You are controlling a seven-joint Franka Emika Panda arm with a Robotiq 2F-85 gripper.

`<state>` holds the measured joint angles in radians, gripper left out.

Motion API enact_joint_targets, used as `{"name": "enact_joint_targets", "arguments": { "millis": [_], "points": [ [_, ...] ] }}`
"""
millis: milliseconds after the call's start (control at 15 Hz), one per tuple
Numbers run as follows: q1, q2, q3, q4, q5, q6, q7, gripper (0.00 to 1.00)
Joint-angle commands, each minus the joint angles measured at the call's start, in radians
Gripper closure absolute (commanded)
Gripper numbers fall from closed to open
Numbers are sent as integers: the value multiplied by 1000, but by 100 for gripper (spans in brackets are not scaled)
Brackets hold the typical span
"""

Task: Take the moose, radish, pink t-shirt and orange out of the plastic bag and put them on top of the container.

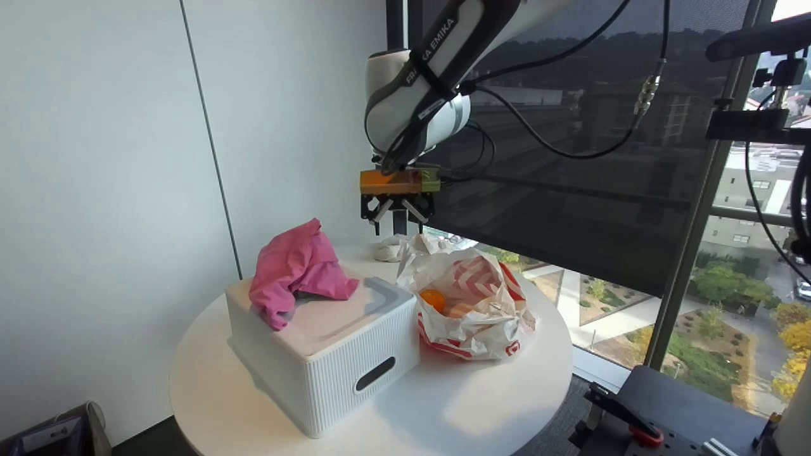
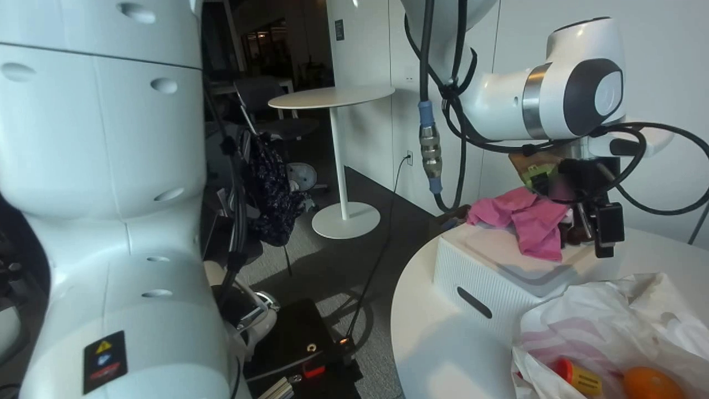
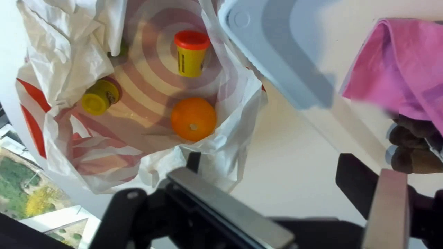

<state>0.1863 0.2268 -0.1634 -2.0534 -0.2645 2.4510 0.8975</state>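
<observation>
So your gripper point(image 1: 398, 230) is hanging up in the air over the table point(image 1: 209, 373), pointing down, fingers spread wide with nothing between them, well apart from the bag point(image 1: 481, 330). Bag's sitting right next to the box point(image 1: 339, 373) with its mouth facing up. Wrist view gives you a decent look in: the orange point(image 3: 193, 117) is down in there near the bag's wall, apart from a red-lidded tub point(image 3: 191, 60) that's tipped over and a yellow tub point(image 3: 98, 98) further across. There's also something green point(image 3: 123, 50) mostly buried under a fold of plastic, and honestly I can't tell you what it is. The shirt point(image 1: 301, 263) is bunched up on top of your box, and what looks like the moose point(image 3: 410, 160) is up there too, brown plush bits poking out beside the pink.
</observation>
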Motion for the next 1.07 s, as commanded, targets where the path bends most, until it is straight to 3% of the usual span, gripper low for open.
{"name": "enact_joint_targets", "arguments": {
  "millis": [0,667,1000],
  "points": [
    [-38,-53,3,-54,-41,-42,120,0],
    [-144,-35,19,-107,103,-107,184,0],
    [-178,90,27,-56,196,-93,144,0]
  ]
}}
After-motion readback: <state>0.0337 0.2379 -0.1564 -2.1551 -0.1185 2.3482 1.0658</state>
